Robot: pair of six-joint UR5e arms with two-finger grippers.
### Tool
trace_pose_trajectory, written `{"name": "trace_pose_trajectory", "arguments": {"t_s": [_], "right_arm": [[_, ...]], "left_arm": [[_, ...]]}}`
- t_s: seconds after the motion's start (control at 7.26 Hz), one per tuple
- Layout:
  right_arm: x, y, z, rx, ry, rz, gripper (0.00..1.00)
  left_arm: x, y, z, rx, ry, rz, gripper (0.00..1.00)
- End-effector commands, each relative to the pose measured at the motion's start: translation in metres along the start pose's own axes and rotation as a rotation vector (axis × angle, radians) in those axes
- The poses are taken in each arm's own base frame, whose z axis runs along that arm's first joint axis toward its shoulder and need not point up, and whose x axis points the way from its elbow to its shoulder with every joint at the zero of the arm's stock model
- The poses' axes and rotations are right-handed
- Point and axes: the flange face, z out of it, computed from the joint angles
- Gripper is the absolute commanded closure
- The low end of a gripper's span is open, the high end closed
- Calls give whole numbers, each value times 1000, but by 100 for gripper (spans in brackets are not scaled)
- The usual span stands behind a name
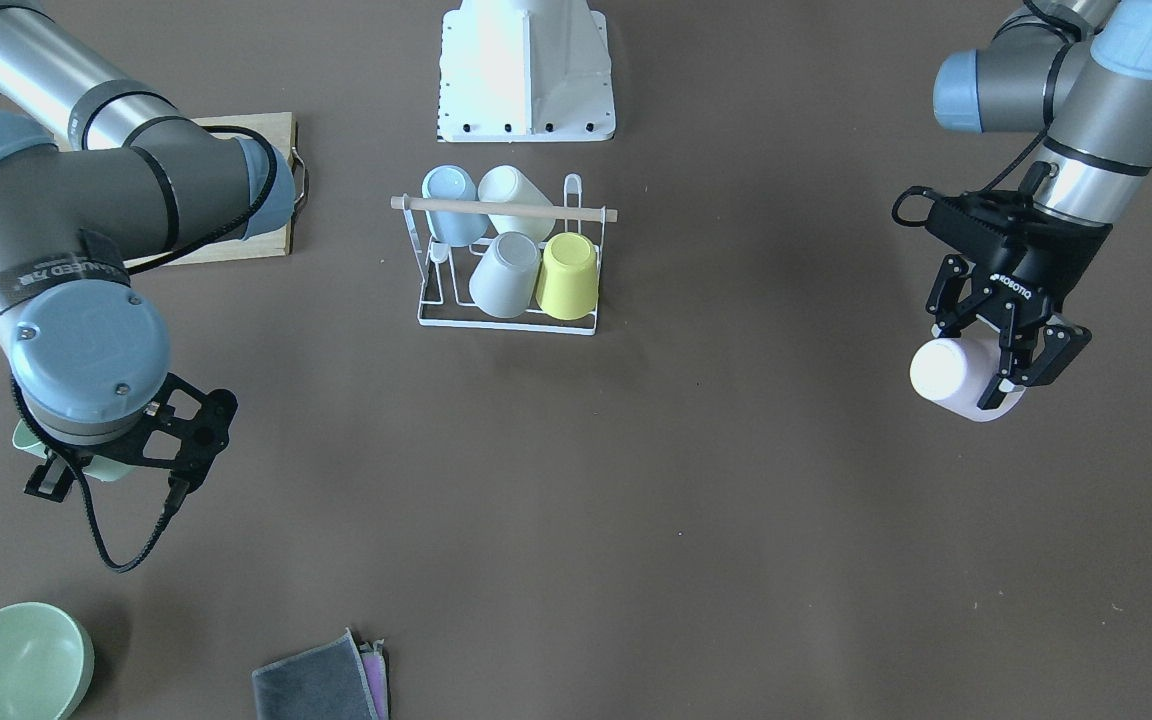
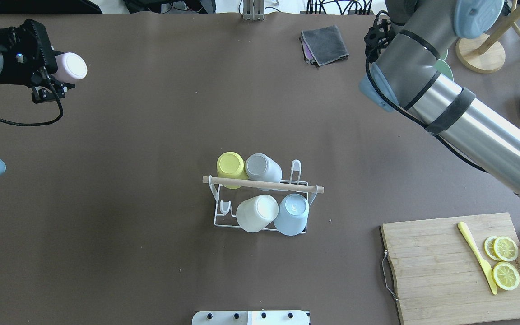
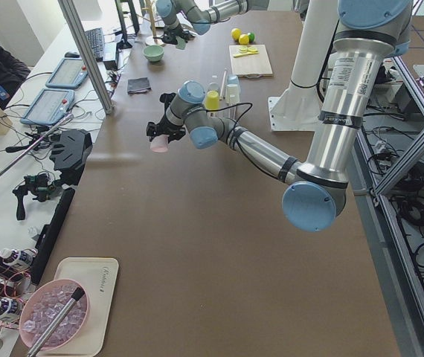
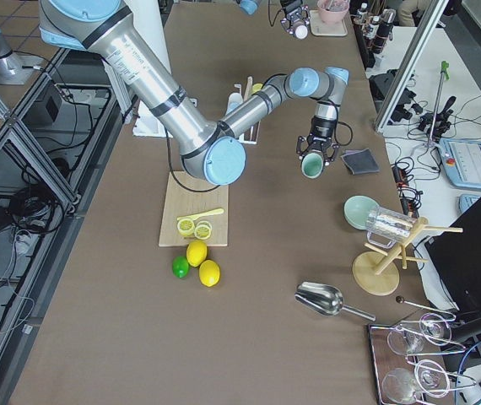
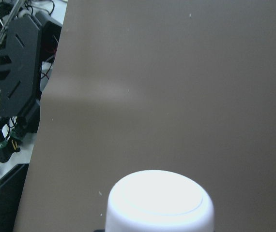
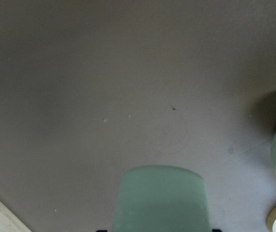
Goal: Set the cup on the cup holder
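- The fixed views are bright and evenly lit; shadows on the table (image 2: 151, 135) are soft and faint.
- The white base (image 1: 526, 60) is blown out at the front view's top.
- Glare streaks the right arm's (image 2: 467, 122) metal tube.
- Left wrist view: the pink cup (image 5: 160, 200) is overexposed, almost white and blurred; a pale sheen crosses the table.
- Right wrist view: dim, with dark corners; the green cup (image 6: 161, 198) is out of focus.
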Motion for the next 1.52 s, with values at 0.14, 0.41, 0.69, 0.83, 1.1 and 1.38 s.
{"name": "trace_pose_trajectory", "arguments": {"t_s": [0.14,0.41,0.69,0.83,1.1,1.38], "right_arm": [[-38,22,-31,400,-61,138,34],[-52,12,-53,569,-126,128,44],[-64,4,-79,758,-168,194,44],[-71,7,-74,837,-180,160,43],[-80,20,-64,974,-123,63,44],[-89,19,-65,1054,-153,106,44]], "left_arm": [[42,-37,-28,410,121,-83,81],[108,-61,-39,684,266,-138,81],[188,-85,-49,917,472,-174,81],[213,-93,-46,998,485,-187,81],[247,-107,12,1071,485,-215,81],[257,-127,46,1071,450,-138,81]]}}
